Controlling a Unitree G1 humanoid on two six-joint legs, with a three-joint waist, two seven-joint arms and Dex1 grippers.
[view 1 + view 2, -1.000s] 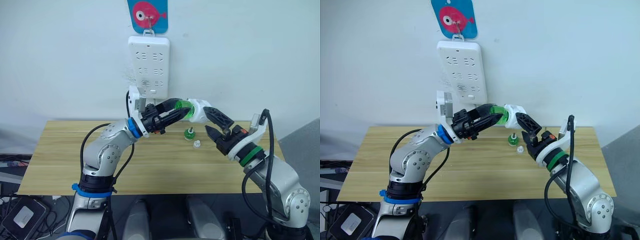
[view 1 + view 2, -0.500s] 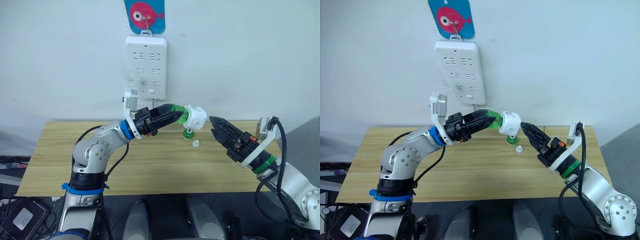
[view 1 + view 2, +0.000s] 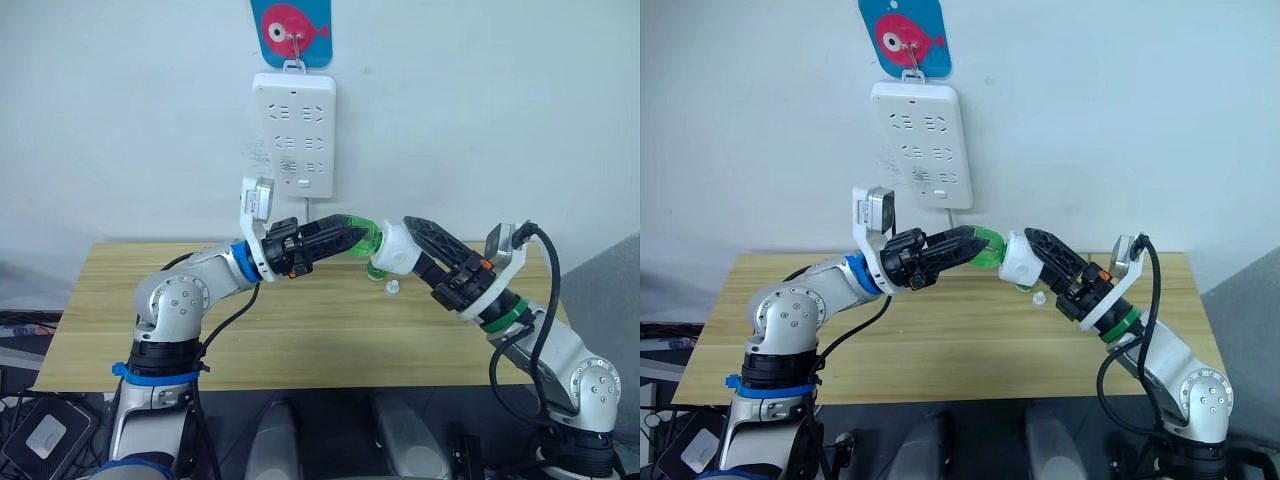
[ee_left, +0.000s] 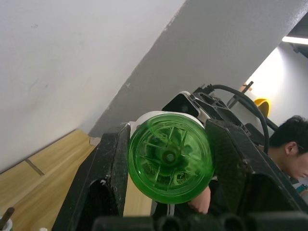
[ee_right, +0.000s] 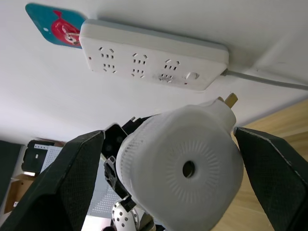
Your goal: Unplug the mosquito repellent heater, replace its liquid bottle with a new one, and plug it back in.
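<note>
Black hands (image 3: 352, 238) (image 3: 418, 250) level (facing).

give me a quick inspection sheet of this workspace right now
surface: wooden table, mostly bare.
job's things: white heater unplugged, held in the air joined to a green bottle; prong visible in the right wrist view.
clutter: small green bottle and small clear cap on the table.
grippers: left claw shut on the green bottle; right claw around the heater, fingers apart at its sides.
cables: power strip lead along the wall.
surroundings: power strip on the wall under a fish sign; a person in the left wrist view.
</note>
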